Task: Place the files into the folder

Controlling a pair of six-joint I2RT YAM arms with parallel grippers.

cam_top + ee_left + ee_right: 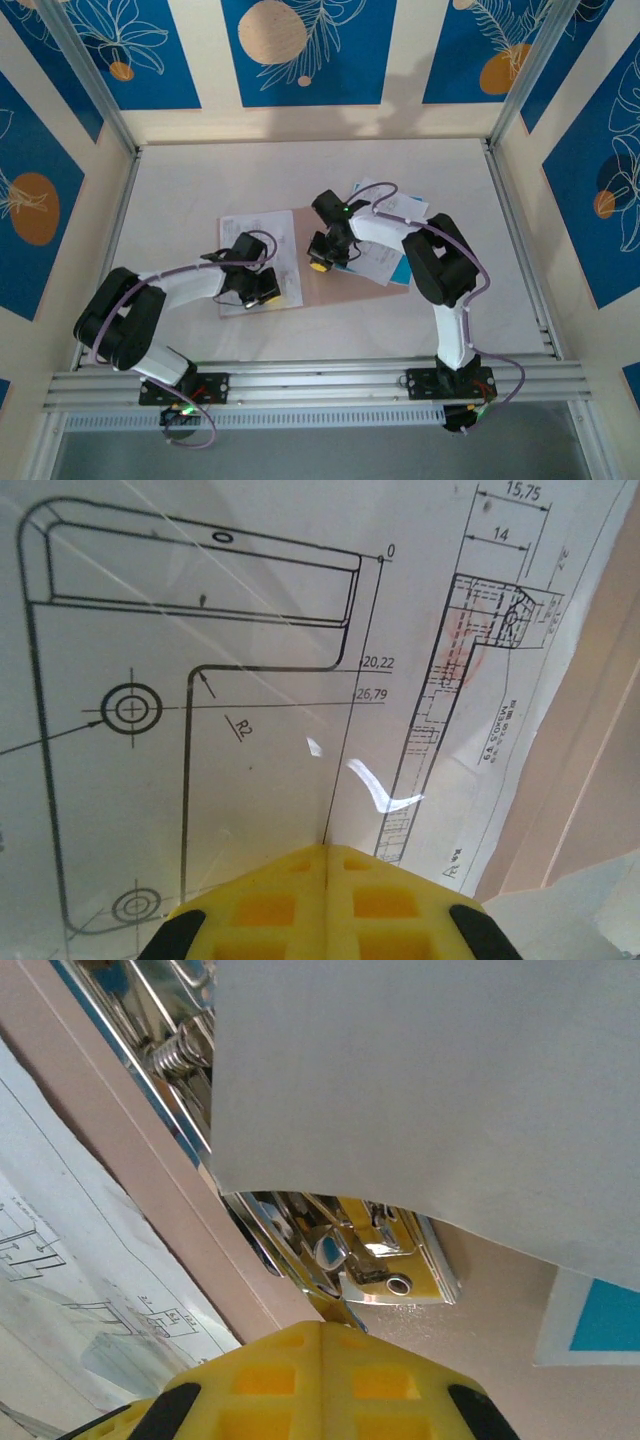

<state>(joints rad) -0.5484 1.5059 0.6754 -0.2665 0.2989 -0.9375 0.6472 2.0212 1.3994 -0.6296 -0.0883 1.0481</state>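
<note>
Top external view: left fingers (268, 297), pressed together, pin a printed sheet (248, 235) on the open folder (345, 292). The right fingers (318, 266), likewise closed, sit at its metal clip (350, 1255). Other files (397, 212) lie on the folder. Dragging could crumple the pinned sheet.

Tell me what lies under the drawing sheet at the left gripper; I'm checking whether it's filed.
Past the right edge of the sheet, the pinkish-tan folder shows, so they overlap. How far the folder runs beneath is hidden by the paper.
</note>
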